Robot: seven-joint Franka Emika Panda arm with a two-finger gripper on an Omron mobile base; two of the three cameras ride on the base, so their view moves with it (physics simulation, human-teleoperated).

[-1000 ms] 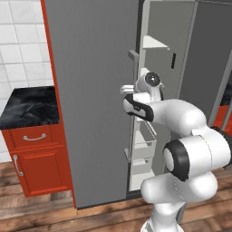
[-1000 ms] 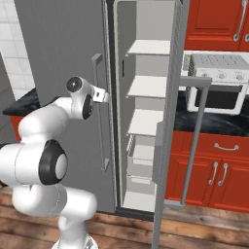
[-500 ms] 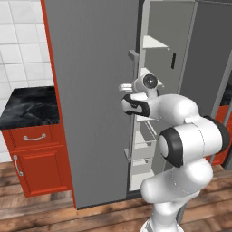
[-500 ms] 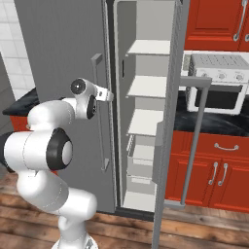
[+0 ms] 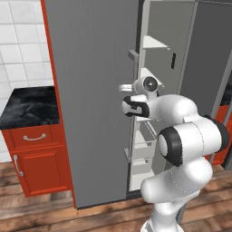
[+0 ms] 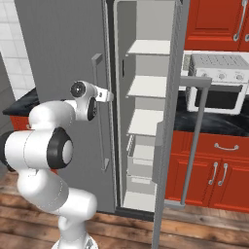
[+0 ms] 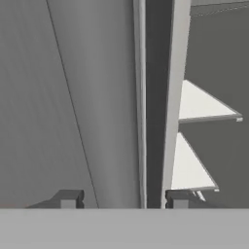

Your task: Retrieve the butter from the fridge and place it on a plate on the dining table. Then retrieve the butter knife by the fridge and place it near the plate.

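Observation:
The tall grey fridge (image 5: 95,90) has its left door closed and its right door (image 6: 168,146) swung open, showing bare grey shelves (image 6: 146,87). My gripper (image 6: 110,96) is at mid height against the left door's vertical bar handle (image 6: 98,112). In the hand view the handle (image 7: 140,97) runs upright between my fingertips (image 7: 71,198), and the gripper (image 7: 124,199) is open, with gaps on both sides of the bar. From the left, the gripper (image 5: 124,87) sits at the handle (image 5: 133,56). The butter, plate, dining table and butter knife are out of view.
A red cabinet with a black marble top (image 5: 29,106) stands left of the fridge. Right of it, a white toaster oven (image 6: 219,80) sits on a marble counter over red drawers. The open door's long bar handle (image 6: 193,146) juts into the room.
The jaws have narrowed around the left door's handle. The arm's elbow has swung up and closer to the fridge, while the hand stayed at the handle.

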